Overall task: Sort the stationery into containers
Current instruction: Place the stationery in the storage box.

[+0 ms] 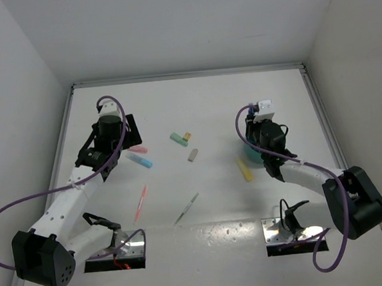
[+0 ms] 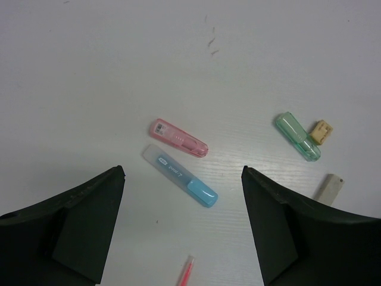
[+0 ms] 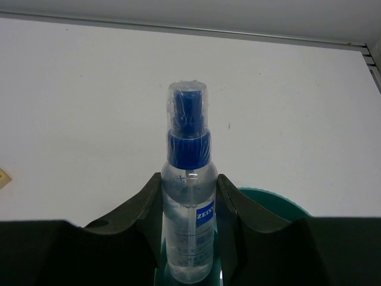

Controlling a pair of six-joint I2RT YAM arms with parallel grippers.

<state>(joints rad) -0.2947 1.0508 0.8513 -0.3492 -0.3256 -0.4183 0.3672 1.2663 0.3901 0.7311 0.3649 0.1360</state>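
Note:
My right gripper [image 3: 189,186] is shut on a clear spray bottle [image 3: 189,149] with a blue cap, held upright over the round teal cup [image 3: 278,201]. In the top view the cup [image 1: 250,156] shows only partly, under that gripper [image 1: 264,118]. My left gripper [image 2: 183,173] hangs open above a pink marker [image 2: 178,137] and a light blue marker [image 2: 181,176], touching neither. To their right lie a green marker [image 2: 297,136], a yellow eraser [image 2: 321,131] and a grey eraser [image 2: 329,188]. A thin pink pen [image 2: 186,273] lies nearer me.
A yellow marker [image 1: 245,170] lies just left of the cup. A thin greenish pen [image 1: 187,209] lies near the table's front, right of the pink pen [image 1: 140,202]. White walls close the table in at the back and both sides.

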